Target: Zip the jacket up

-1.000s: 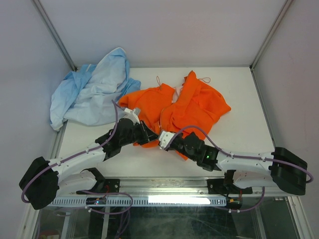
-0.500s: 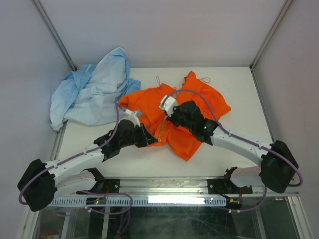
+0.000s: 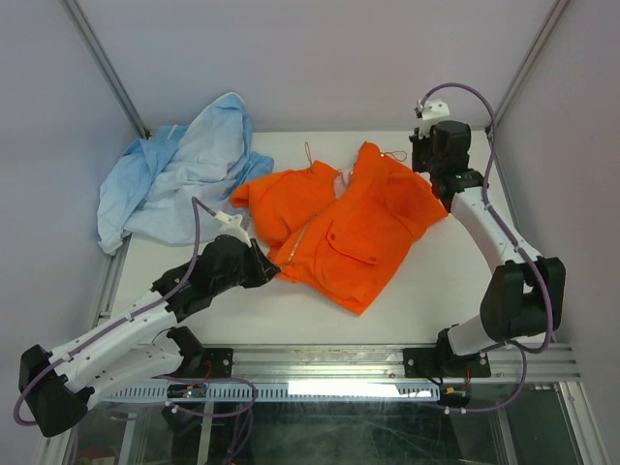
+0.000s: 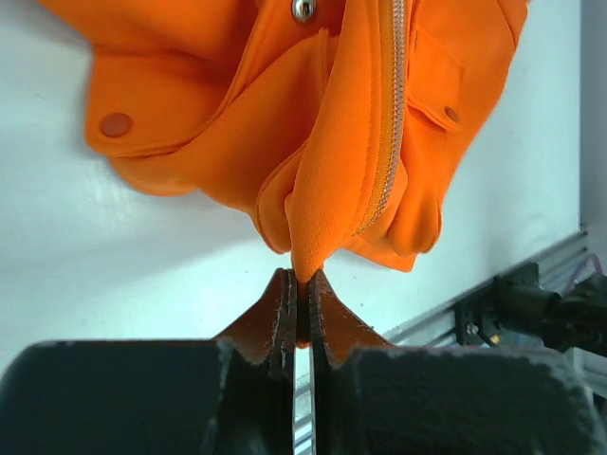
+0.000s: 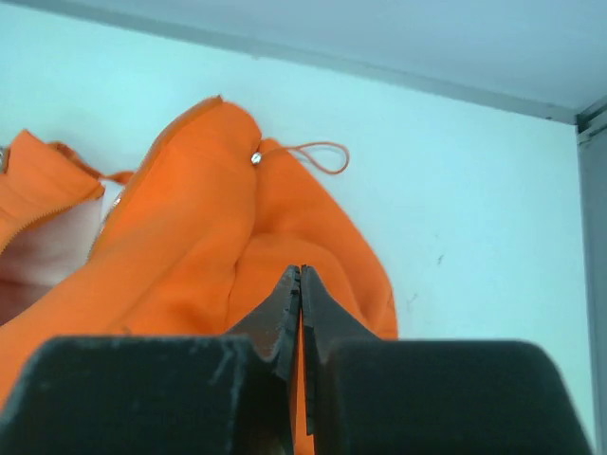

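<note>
Left claw (image 4: 301, 278) clamps the jacket (image 3: 344, 232) hem at lower left, with open table (image 3: 455, 281) at lower right. Right claw (image 5: 301, 272), pressed together, has swung to the upper right corner.

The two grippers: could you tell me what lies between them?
The orange jacket spans from the left gripper to the right gripper in the top view.

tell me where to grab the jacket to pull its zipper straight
Pinch the collar end of the zipper, coming from the far side. The left gripper holds the jacket at the hem, and the zipper runs from there toward the collar, so pulling away along it should straighten it.
</note>
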You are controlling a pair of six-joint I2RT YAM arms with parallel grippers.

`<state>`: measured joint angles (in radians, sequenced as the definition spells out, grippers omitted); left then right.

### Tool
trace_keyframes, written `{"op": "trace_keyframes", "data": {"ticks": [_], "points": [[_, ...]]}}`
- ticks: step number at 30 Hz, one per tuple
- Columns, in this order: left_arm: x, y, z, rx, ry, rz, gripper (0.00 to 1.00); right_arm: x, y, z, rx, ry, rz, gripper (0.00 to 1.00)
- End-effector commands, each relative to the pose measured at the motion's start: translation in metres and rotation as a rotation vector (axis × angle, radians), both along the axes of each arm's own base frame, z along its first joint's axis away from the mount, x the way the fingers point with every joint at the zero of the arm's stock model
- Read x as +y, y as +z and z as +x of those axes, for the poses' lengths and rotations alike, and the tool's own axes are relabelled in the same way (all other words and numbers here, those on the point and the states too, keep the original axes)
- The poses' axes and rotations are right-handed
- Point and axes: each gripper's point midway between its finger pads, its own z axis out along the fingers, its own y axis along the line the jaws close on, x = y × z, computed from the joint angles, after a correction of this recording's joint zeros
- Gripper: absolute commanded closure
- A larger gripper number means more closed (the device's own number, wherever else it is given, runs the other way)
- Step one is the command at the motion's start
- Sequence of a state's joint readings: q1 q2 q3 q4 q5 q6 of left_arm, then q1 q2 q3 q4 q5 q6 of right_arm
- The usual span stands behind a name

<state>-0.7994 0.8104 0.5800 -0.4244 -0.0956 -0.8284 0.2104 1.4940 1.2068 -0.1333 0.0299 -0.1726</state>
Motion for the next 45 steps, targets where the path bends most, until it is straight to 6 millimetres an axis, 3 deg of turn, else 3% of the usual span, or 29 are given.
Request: {"op": "trace_keyframes", "data": {"ticks": [1,3,6,10,13,15,17,21,23,25,27,29,31,33,36,39,43,45], "points": [[0.025,0.035,0.016,-0.107,0.072,0.127,1.00,0.023,0.067,-0.011,-0.138,0.124,0.095,1.00],[0.027,0.036,0.017,-0.114,0.073,0.139,1.00,0.056,0.065,-0.035,-0.104,0.297,0.158,1.00],[0.022,0.018,0.010,-0.051,0.046,0.141,0.96,0.098,0.050,-0.072,-0.071,0.446,0.200,0.97],[0.019,-0.002,-0.004,0.031,0.017,0.126,0.61,0.137,0.028,-0.112,-0.029,0.566,0.313,0.79],[0.021,0.014,-0.002,0.002,0.034,0.103,0.39,0.162,0.010,-0.120,0.010,0.626,0.309,0.67],[0.021,0.030,0.004,-0.037,0.046,0.096,0.27,0.176,-0.001,-0.112,0.060,0.633,0.324,0.63],[0.017,0.043,0.013,-0.072,0.055,0.101,0.22,0.184,-0.008,-0.099,0.084,0.613,0.343,0.60],[-0.008,0.067,0.037,-0.137,0.018,0.093,0.20,0.184,-0.040,-0.067,0.157,0.486,0.342,0.54],[-0.024,0.071,0.049,-0.155,-0.014,0.093,0.19,0.178,-0.071,-0.062,0.256,0.416,0.317,0.52],[-0.040,0.066,0.062,-0.159,-0.037,0.101,0.19,0.164,-0.108,-0.070,0.382,0.330,0.294,0.52],[-0.059,0.052,0.070,-0.139,-0.083,0.102,0.19,0.148,-0.139,-0.087,0.472,0.243,0.277,0.51],[-0.069,0.026,0.074,-0.083,-0.097,0.124,0.21,0.130,-0.166,-0.111,0.545,0.157,0.272,0.50],[-0.072,-0.003,0.073,-0.028,-0.097,0.146,0.23,0.111,-0.193,-0.144,0.621,0.074,0.268,0.49],[-0.069,-0.032,0.066,0.029,-0.099,0.155,0.26,0.097,-0.207,-0.173,0.666,0.017,0.279,0.49],[-0.069,-0.058,0.051,0.092,-0.115,0.128,0.30,0.093,-0.213,-0.207,0.679,0.006,0.283,0.48],[-0.067,-0.079,0.036,0.150,-0.137,0.107,0.34,0.107,-0.205,-0.230,0.685,0.087,0.317,0.48],[-0.044,-0.107,0.025,0.183,-0.097,0.169,0.33,0.125,-0.162,-0.225,0.591,0.189,0.389,0.47],[-0.026,-0.113,0.030,0.149,-0.045,0.234,0.31,0.136,-0.134,-0.216,0.526,0.248,0.422,0.46]]}}
